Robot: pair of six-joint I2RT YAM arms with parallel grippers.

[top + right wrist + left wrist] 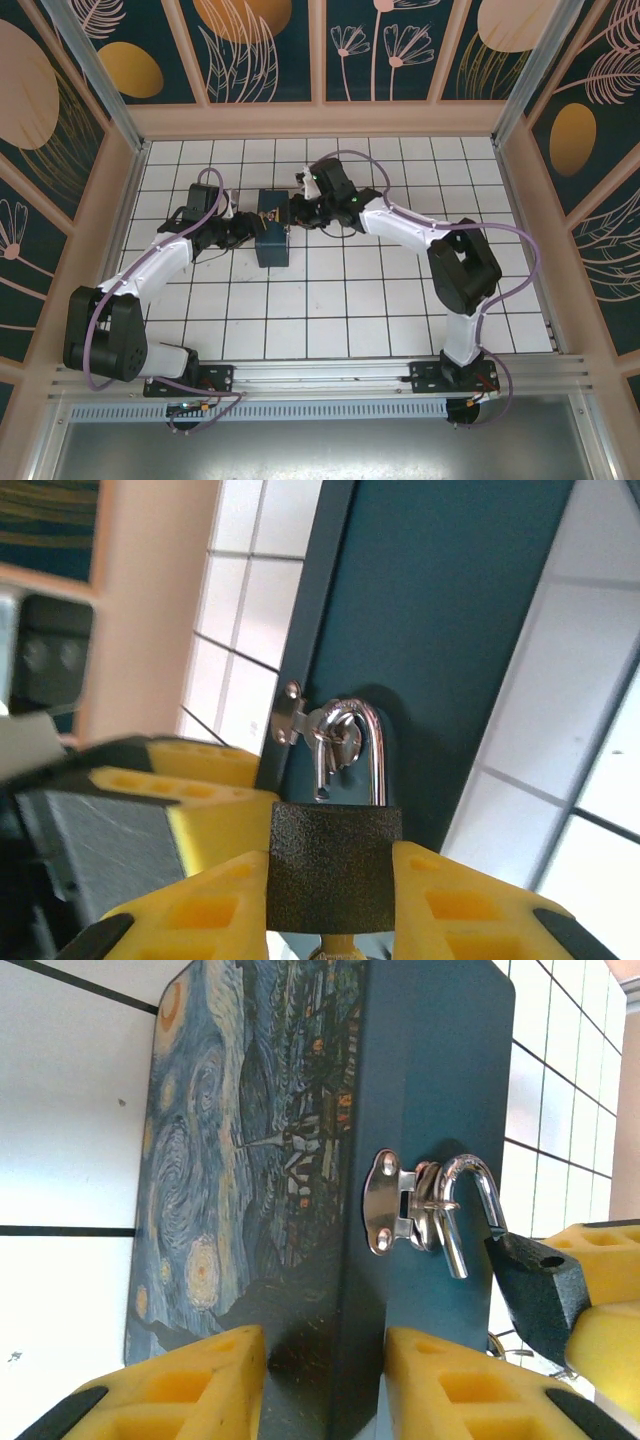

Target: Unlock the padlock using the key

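**Grip state.** The right gripper (333, 882) is clamped on the small dark textured padlock (335, 835), one yellow finger pressed to each flank of the body. The left gripper (325, 1385) is part open over the middle of the blue box with the swirling night-sky painting (250, 1160), on the white tiled table (400, 300).

**Location.** The padlock hangs from the silvery metal hasp (385, 1205) on the dark front face of the box. That places it centre-right in the left wrist view, low centre in the right wrist view, and over the box between the two grippers in the top view.

**Hazards.**
- A pull along the thin chrome shackle (475, 1175) could drag or tip the box if the left grip slips.
- A twist of the body could jam the shackle in the staple or bend the hasp.
- One shackle leg appears to end clear of the body in the left wrist view. If so, a careless move could press it back in and relock it.

**Limits of view.**
- The key cannot be identified with confidence. A small brassy stub (340, 946) below the padlock body, at the bottom edge of the right wrist view, may be it.
- The keyhole is hidden.
- In the top view the padlock is too small to resolve.
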